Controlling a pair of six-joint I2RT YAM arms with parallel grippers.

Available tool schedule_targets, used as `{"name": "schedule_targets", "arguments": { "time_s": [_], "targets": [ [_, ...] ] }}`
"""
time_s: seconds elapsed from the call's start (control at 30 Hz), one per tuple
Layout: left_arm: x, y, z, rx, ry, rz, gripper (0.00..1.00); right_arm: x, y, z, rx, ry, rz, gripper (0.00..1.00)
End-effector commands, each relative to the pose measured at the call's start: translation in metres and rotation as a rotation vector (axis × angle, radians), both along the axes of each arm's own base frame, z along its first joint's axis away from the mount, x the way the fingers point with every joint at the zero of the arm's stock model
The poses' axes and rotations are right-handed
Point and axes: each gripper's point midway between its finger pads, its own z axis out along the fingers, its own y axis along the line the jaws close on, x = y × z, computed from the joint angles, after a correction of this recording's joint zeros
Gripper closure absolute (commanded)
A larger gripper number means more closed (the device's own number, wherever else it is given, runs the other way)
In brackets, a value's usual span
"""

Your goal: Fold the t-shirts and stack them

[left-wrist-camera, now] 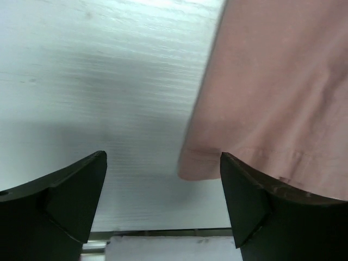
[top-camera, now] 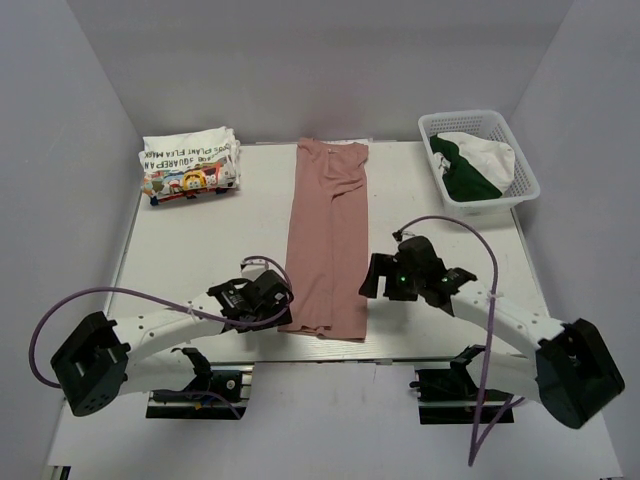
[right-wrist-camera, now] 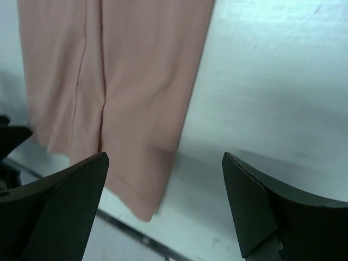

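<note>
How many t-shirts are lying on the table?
2: a dusty-pink shirt folded long in the middle, a folded white printed shirt far left. The white plastic basket may hide more.

A white bench stands enclosed by plain pale walls on three sides, under soft, even light.

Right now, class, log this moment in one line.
pink shirt: long folded strip, centre; white shirt: folded, far-left corner; left tool: open, at strip's near-left corner; right tool: open, beside strip's right edge
</note>
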Motion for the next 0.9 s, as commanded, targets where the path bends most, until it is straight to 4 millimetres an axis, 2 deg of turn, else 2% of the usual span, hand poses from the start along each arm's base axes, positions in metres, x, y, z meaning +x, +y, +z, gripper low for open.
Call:
{"name": "schedule_targets", "arguments": {
  "time_s": [0.0, 0.07, 0.13, 0.17, 0.2, 0.37, 0.4, 0.47, 0.53, 0.6, 0.63, 0.7, 0.73, 0.77, 0.87],
  "targets": [
    [0.004, -0.03, 0.007, -0.142, -0.034, -0.098, 0.11, -0.041, 0.005, 0.002, 0.045, 0.096, 0.034, 0.09],
    [-0.004, -0.038, 0.001, -0.191, -0.008, -0.136, 0.16, -0.071, 0.005, -0.012, 0.044, 0.193, 0.076, 0.09],
    [-0.004, -0.036, -0.004, -0.18, 0.013, -0.129, 0.24, -0.083, 0.008, -0.015, 0.059, 0.234, 0.084, 0.09],
    [-0.011, -0.032, -0.012, -0.164, 0.048, -0.123, 0.26, -0.091, 0.006, -0.022, 0.049, 0.253, 0.094, 0.09],
    [-0.013, -0.033, -0.012, -0.17, 0.055, -0.128, 0.32, -0.092, 0.009, -0.022, 0.056, 0.253, 0.102, 0.09],
    [-0.021, -0.03, -0.03, -0.161, 0.098, -0.126, 0.46, -0.102, 0.02, -0.034, 0.061, 0.299, 0.129, 0.14],
    [-0.019, -0.032, -0.029, -0.168, 0.091, -0.127, 0.56, -0.105, 0.02, -0.037, 0.055, 0.312, 0.132, 0.17],
    [-0.018, -0.033, -0.032, -0.158, 0.106, -0.117, 0.66, -0.111, 0.024, -0.042, 0.05, 0.345, 0.154, 0.23],
    [-0.023, -0.028, -0.033, -0.129, 0.137, -0.105, 0.8, -0.114, 0.026, -0.044, 0.041, 0.36, 0.162, 0.35],
    [-0.026, -0.024, -0.035, -0.117, 0.154, -0.09, 0.86, -0.117, 0.026, -0.045, 0.035, 0.368, 0.162, 0.43],
    [-0.026, -0.025, -0.035, -0.12, 0.156, -0.082, 0.88, -0.116, 0.027, -0.044, 0.034, 0.362, 0.159, 0.61],
    [-0.03, -0.025, -0.035, -0.133, 0.167, -0.089, 0.96, -0.115, 0.027, -0.041, 0.035, 0.355, 0.161, 0.82],
    [-0.032, -0.022, -0.037, -0.126, 0.173, -0.088, 1.0, -0.112, 0.028, -0.039, 0.035, 0.34, 0.159, 0.95],
    [-0.032, -0.023, -0.037, -0.13, 0.174, -0.079, 1.0, -0.111, 0.03, -0.037, 0.037, 0.333, 0.159, 1.0],
    [-0.03, -0.023, -0.032, -0.127, 0.166, -0.076, 1.0, -0.1, 0.027, -0.032, 0.004, 0.277, 0.14, 1.0]
  ]
}}
